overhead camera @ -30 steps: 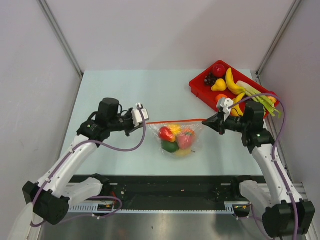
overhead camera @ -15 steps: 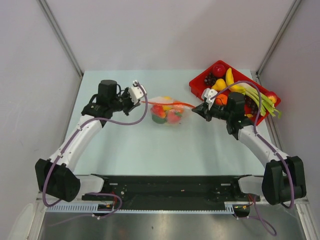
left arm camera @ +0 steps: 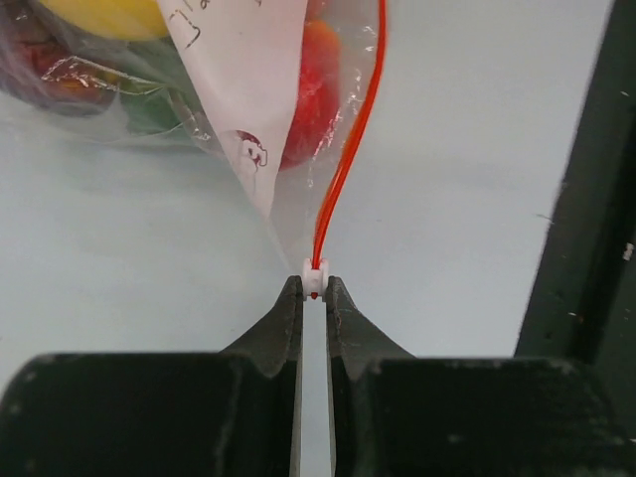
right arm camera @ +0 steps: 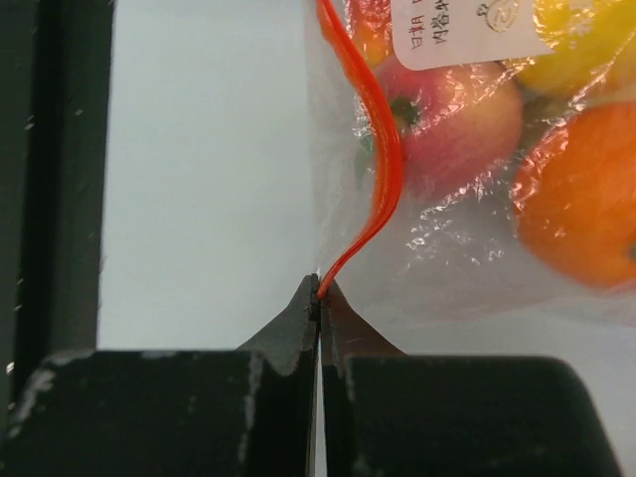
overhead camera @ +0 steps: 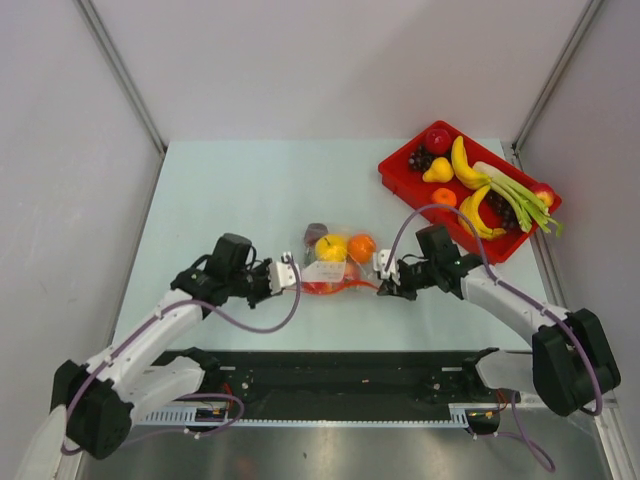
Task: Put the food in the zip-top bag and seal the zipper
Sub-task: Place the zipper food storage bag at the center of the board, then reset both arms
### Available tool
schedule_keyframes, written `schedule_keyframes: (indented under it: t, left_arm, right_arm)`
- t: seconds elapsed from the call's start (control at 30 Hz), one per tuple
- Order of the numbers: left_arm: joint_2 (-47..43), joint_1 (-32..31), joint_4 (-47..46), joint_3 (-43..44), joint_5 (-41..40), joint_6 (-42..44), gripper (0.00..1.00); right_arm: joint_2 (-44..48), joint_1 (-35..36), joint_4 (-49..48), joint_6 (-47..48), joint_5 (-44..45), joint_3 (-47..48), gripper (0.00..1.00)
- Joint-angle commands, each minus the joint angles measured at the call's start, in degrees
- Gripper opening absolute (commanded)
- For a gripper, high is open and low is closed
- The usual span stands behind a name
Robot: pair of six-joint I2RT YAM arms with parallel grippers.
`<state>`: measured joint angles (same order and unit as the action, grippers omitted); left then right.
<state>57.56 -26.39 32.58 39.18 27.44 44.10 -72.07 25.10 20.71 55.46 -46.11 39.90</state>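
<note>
**Bag coming down onto the bench (overhead camera: 230, 190)**

You are bringing the zip-top bag (overhead camera: 333, 262) nearer than a moment ago, with the toy fruits (overhead camera: 345, 247) lying inside, so only sealing seems left. Your left pincer (left arm camera: 314, 288) and right pincer (right arm camera: 318, 288) are each squeezing tight on one end of the zipper (left arm camera: 348, 159). The red tray (overhead camera: 400, 175) is sitting well apart.

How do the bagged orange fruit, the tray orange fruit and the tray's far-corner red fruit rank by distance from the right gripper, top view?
1. bagged orange fruit, just beyond-left of the right gripper.
2. tray orange fruit, near side of the red tray.
3. red fruit, tray's far corner.
</note>
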Motion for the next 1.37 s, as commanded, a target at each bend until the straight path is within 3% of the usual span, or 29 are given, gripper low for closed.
schedule_keyframes:
  t: [0.0, 0.03, 0.07, 0.1, 0.13, 0.17, 0.2, 0.23, 0.3, 0.33, 0.53, 0.6, 0.77, 0.9, 1.03, 1.17, 1.33]
  left_arm:
    - [-6.58, -4.54, -0.58, -4.19, -1.24, 0.21, 0.0]
    - [-7.02, -4.89, -0.93, -4.89, -1.86, -0.41, 0.02]
    - [-7.46, -5.07, -0.85, -4.99, -2.39, -0.85, 0.12]
    - [-7.64, -5.07, -0.24, -4.82, -2.48, -1.9, 0.18]
    - [-7.73, -5.16, 0.72, -3.86, -2.39, -2.6, 0.25]
    - [-8.07, -5.16, 1.43, -3.15, -2.31, -3.57, 0.42]
    - [-8.51, -5.16, 2.22, -2.27, -1.7, -5.58, 0.51]
    - [-8.95, -5.25, 3.79, -0.52, -1.34, -6.56, 0.72]
    - [-10.97, -5.25, 5.56, 1.51, -0.73, -9.46, 0.95]
    - [-11.59, -5.25, 6.09, 3.78, -0.98, -10.42, 1.0]
    - [-8.62, -5.16, 9.96, 16.7, -7.13, -22.98, 1.0]
    - [-6.24, -4.81, 11.88, 23.35, -8.98, -27.65, 1.0]
    - [1.49, 4.06, 12.16, 34.11, -6.96, -35.82, 1.0]
    - [6.15, 8.98, 12.42, 40.0, -12.76, -39.87, 1.0]
    - [8.45, 15.66, 11.11, 37.39, -13.03, -41.54, 1.0]
    - [9.23, 20.06, 7.59, 30.97, -12.94, -41.72, 1.0]
    - [9.76, 24.19, 5.92, 30.25, -13.03, -41.64, 1.0]
  right_arm:
    - [5.36, 1.96, 7.93, 6.67, 1.1, -2.45, 0.1]
    - [6.93, 2.23, 10.21, 7.02, 1.19, -2.72, 0.2]
    - [7.64, 2.67, 11.18, 6.94, 1.54, -2.81, 0.32]
    - [8.78, 2.93, 11.98, 6.59, 1.72, -2.98, 0.52]
    - [11.05, 3.02, 12.59, 4.94, 1.81, -2.9, 0.58]
    - [12.82, 3.02, 12.6, 3.79, 2.07, -2.9, 0.64]
    - [14.49, 3.02, 12.25, 2.12, 2.94, -2.9, 0.72]
    - [18.07, 3.02, 11.29, -0.94, 3.56, -2.81, 0.75]
    - [21.69, 3.02, 10.24, -4.29, 5.66, -2.46, 0.81]
    - [25.19, 2.85, 9.97, -8.57, 6.55, -1.76, 0.83]
    - [31.99, -1.54, 7.68, -23.1, 14.46, 4.82, 1.0]
    - [31.91, -7.06, 6.2, -29.08, 15.17, 7.46, 1.0]
    - [26.65, -22.0, 4.08, -38.57, 8.6, 16.06, 1.0]
    - [18.05, -35.79, 2.76, -47.18, 4.71, 20.04, 1.0]
    - [12.05, -40.74, 5.56, -47.56, 8.04, 21.18, 1.0]
    - [8.97, -41.36, 8.99, -45.8, 10.69, 21.1, 1.0]
    - [9.23, -41.63, 7.24, -46.14, 11.21, 21.53, 1.0]
